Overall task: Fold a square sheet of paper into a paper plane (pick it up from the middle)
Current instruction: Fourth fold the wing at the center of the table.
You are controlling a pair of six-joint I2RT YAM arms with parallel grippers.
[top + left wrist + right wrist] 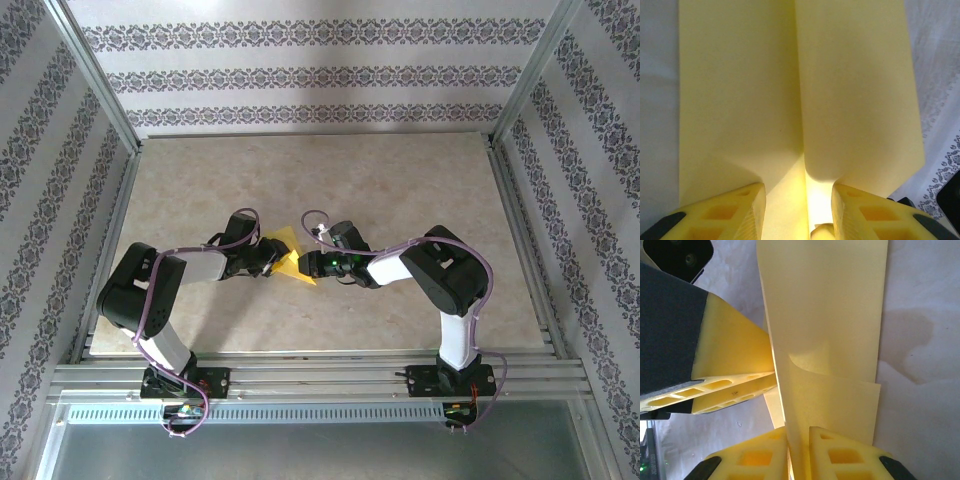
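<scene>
Between the fingertips of the right gripper [798, 432], the yellow paper [830, 315] is pinched, the jaws closed almost flat on it, and it stretches away from them as a folded strip. Ahead of the left gripper [798, 190], the paper spreads as 2 flaps meeting in 1 centre crease that runs down into the gap between its fingers, which stand partly apart; whether either pad presses it I cannot tell. The 2 grippers face each other over the table [400, 190].

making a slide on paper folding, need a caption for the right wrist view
Right fingers pinch the creased yellow paper at its edge, with the left fingers at its side
</scene>
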